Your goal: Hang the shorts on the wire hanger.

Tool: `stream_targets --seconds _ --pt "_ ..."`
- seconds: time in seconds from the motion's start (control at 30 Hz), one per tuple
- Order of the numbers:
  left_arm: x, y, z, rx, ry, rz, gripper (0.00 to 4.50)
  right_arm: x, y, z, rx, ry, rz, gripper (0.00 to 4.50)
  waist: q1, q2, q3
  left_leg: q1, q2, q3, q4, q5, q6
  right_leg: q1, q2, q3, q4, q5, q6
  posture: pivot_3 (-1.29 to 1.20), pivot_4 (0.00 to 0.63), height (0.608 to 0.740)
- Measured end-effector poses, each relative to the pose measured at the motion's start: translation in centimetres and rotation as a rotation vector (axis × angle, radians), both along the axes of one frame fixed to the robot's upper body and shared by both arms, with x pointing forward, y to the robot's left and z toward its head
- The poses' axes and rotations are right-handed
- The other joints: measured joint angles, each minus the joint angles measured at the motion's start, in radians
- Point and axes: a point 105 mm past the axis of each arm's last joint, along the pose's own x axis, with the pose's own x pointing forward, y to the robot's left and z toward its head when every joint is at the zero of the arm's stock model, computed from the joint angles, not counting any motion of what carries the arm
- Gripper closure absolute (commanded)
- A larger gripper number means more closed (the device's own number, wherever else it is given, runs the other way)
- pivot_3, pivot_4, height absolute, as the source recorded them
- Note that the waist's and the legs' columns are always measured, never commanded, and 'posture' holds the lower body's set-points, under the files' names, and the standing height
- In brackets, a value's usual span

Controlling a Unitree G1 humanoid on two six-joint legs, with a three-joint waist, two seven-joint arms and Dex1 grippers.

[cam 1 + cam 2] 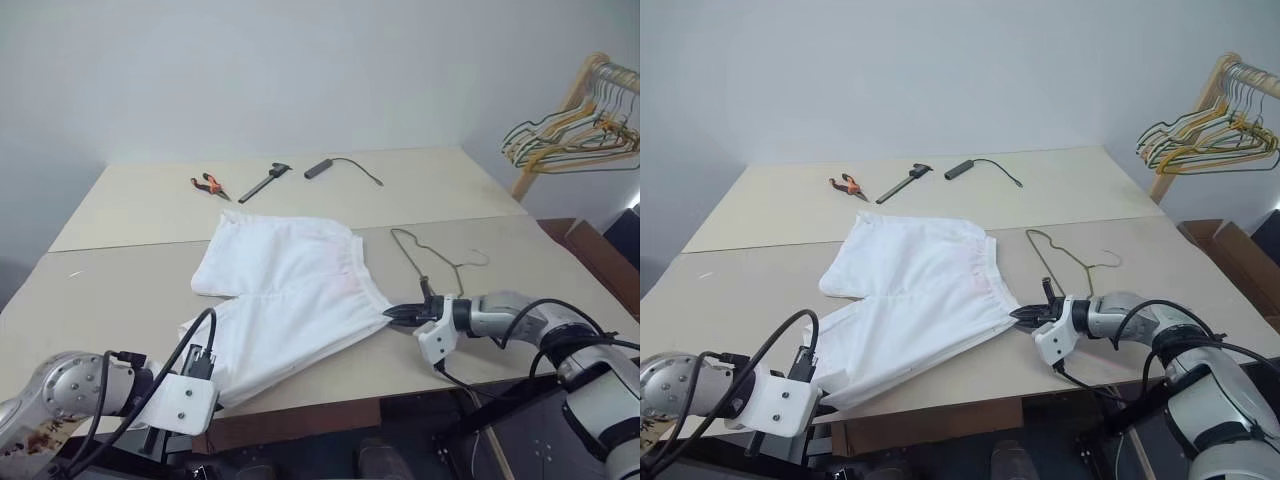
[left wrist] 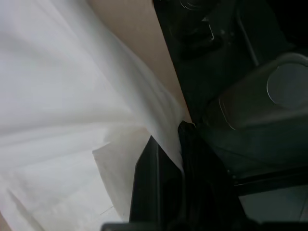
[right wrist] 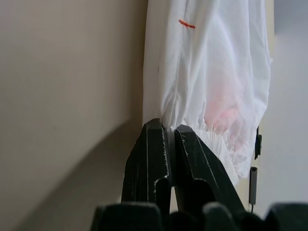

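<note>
Clamped on the shorts (image 1: 285, 295): left gripper (image 2: 180, 137) at the near hem, right gripper (image 3: 166, 139) at the waistband. Spread on the table (image 1: 120, 270). Just beyond the waistband, wire hanger (image 1: 428, 255) lying flat. Farther back, pliers (image 1: 208, 184).

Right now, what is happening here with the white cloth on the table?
The robot holds the white shorts with both grippers, jaws shut on the cloth. The right gripper pinches the waistband; the left gripper grips the other end at the near edge of the table. The shorts lie partly spread on the table. The wire hanger lies beside them, not yet used.
</note>
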Motion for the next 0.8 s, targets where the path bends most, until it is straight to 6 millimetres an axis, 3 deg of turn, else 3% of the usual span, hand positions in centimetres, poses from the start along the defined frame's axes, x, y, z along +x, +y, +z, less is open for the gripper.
stream_targets --seconds 0.1,0.2,0.3,0.37,0.4,0.57,0.67,0.73,0.8 --pt "-0.4 1.3 -2.4 0.03 0.032 0.01 3.47 -0.3 -1.1 -0.1 -0.02 0.03 -0.04 3.2 0.004 0.001 0.0 0.0 0.0 0.001 0.0 0.0 0.0 0.0 0.0 0.0 0.0 0.0 0.0 -0.05 0.007 0.74" --pt "-0.5 1.7 -3.5 0.022 0.013 -0.011 2.5 -0.4 -2.8 0.3 -0.042 0.05 -0.101 2.15 0.01 0.004 -0.003 0.002 0.001 0.002 0.0 -0.001 0.002 0.003 -0.001 0.0 -0.001 0.0 0.0 -0.04 0.007 0.74" --pt "-0.6 1.5 -4.7 -0.013 -0.005 -0.019 1.55 -1.6 -2.7 0.2 -0.025 0.08 -0.099 1.07 0.022 0.011 -0.006 0.017 0.0 0.003 -0.003 -0.003 0.005 0.019 -0.003 0.0 -0.003 -0.007 -0.004 -0.03 0.007 0.74" --pt "-0.7 1.3 -5.2 -0.047 -0.002 -0.014 1.54 -2.7 -3.2 0.3 -0.023 0.109 -0.109 0.46 0.037 0.013 -0.006 0.03 0.001 0.003 -0.004 -0.004 0.006 0.03 -0.006 0.0 -0.002 -0.019 0.001 -0.03 0.008 0.74" --pt "-0.8 1.2 -5.2 -0.066 0.004 -0.011 1.54 -3.1 -3.6 0.4 -0.024 0.128 -0.127 0.46 0.045 0.013 -0.006 0.035 0.001 0.004 -0.007 -0.004 0.005 0.033 -0.007 0.001 -0.001 -0.021 0.001 -0.03 0.008 0.74" --pt "-1.4 1.6 -4.6 -0.152 0.068 -0.008 1.54 -4.2 -6.2 1.8 0.032 0.263 -0.332 0.46 0.058 0.014 -0.008 0.035 0.002 0.008 -0.009 -0.004 0.005 0.03 -0.008 0.003 0.001 -0.022 -0.001 -0.04 0.004 0.74" --pt "-0.4 2.2 -1.7 -0.247 0.066 0.029 1.54 -3.3 -6.8 3.8 0.157 0.32 -0.469 0.46 0.056 0.003 -0.003 0.032 0.005 0.01 -0.01 -0.005 0.004 0.028 -0.007 0.004 0.002 -0.022 -0.002 -0.04 0.002 0.74" --pt "0.9 3.5 2.7 -0.306 0.025 0.053 1.54 -2.6 -7.4 5.3 0.256 0.358 -0.561 0.46 0.058 -0.005 -0.003 0.028 0.006 0.009 -0.009 -0.005 0.004 0.019 -0.006 0.002 0.002 -0.02 -0.004 -0.05 0.0 0.74" --pt "1.7 3.4 6.9 -0.393 -0.025 0.045 1.54 -1.8 -8.1 7.0 0.363 0.392 -0.642 0.46 0.057 -0.003 -0.006 0.021 0.004 0.009 -0.009 -0.006 0.003 0.015 -0.008 0.001 0.0 -0.018 -0.005 -0.05 0.0 0.74"
